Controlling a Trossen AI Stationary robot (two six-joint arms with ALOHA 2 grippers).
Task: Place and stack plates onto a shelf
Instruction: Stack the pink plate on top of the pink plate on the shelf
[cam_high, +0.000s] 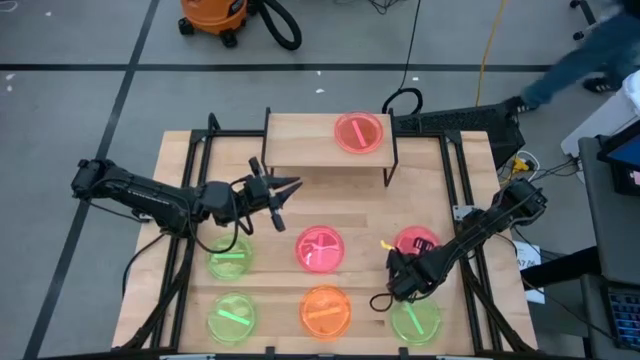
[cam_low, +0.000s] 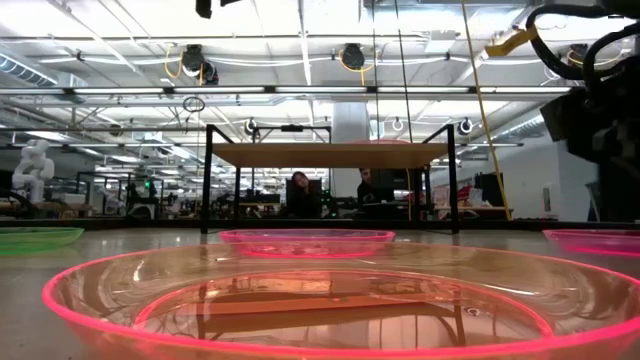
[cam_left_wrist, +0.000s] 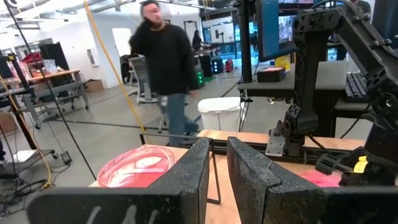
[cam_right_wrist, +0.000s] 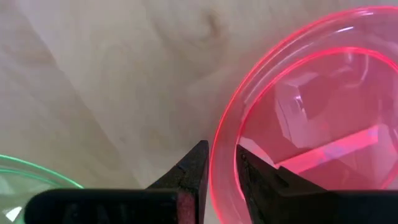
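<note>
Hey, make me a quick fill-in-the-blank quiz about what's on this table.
1. The shelf holds ____ plate.
2. That plate is coloured ____.
3. The right end effector straddles the rim of a ____ plate.
4. The front row's middle plate is ____.
Missing words: one; pink-red; pink-red; orange

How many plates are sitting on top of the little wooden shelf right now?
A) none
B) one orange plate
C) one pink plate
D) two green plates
C: from above, a single pink plate rests on the shelf, while the green plates and the orange plate lie down on the table.
</note>
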